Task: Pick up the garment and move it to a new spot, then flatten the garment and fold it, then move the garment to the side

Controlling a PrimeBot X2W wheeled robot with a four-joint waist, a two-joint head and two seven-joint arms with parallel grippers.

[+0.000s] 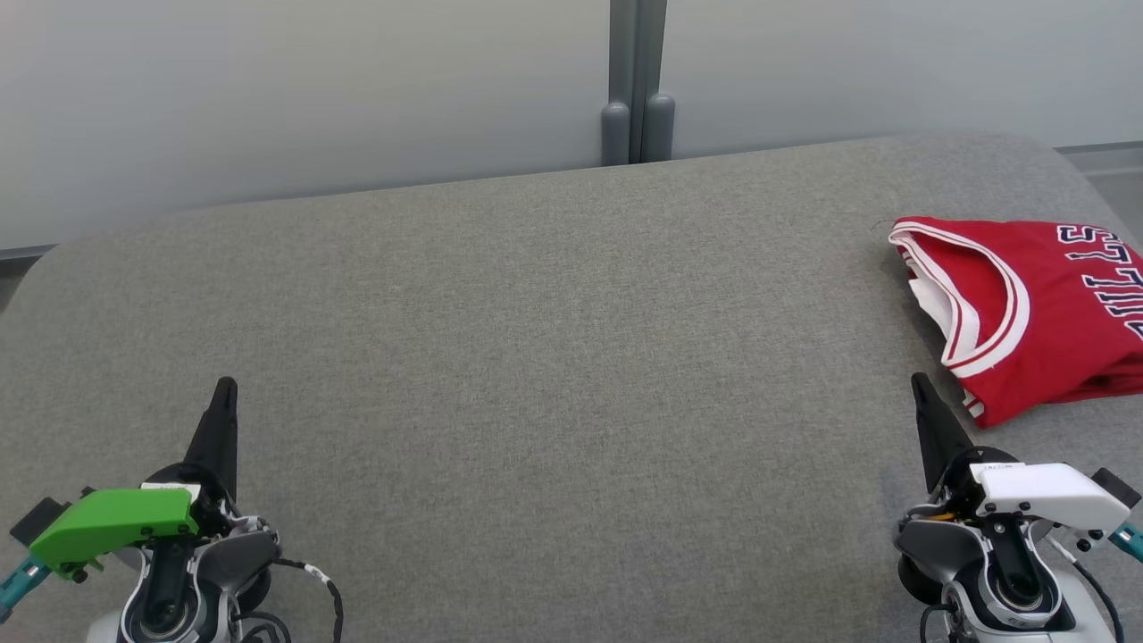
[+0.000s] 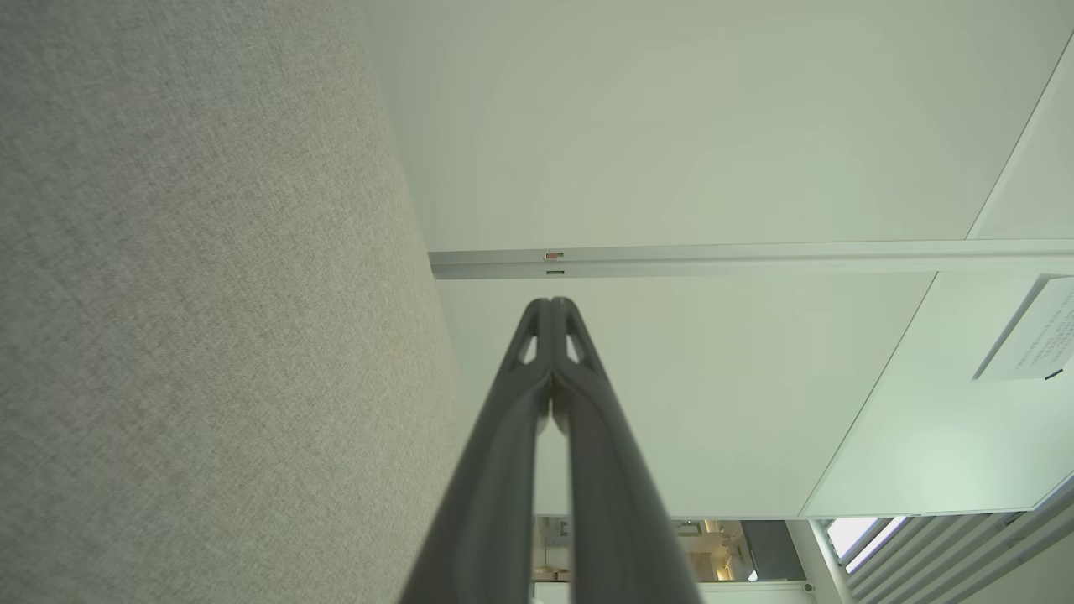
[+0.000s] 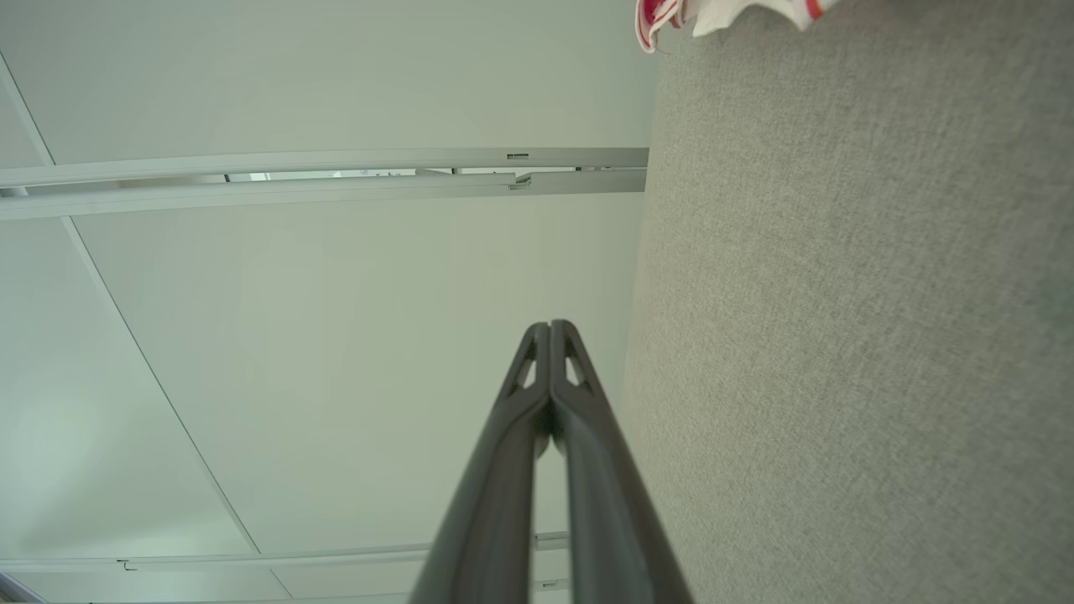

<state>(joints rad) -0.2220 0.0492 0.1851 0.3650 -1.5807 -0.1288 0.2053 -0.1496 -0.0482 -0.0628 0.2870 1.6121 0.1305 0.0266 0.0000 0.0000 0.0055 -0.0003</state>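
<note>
Folded red jersey (image 1: 1045, 313), grey woven surface (image 1: 536, 357), left pincer (image 1: 227, 384) and right pincer (image 1: 918, 382) closed

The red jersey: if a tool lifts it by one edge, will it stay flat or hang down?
The jersey would likely hang limp: it is thin cloth in soft layers. Its fold would probably open, as nothing holds the layers together. Pushed, it may bunch rather than slide, since the grey surface looks coarsely woven.

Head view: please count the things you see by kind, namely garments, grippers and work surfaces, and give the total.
Red garment: 1
Grippers, both shut: 2, left gripper and right gripper
Grey fabric surface: 1
Total: 4
</note>
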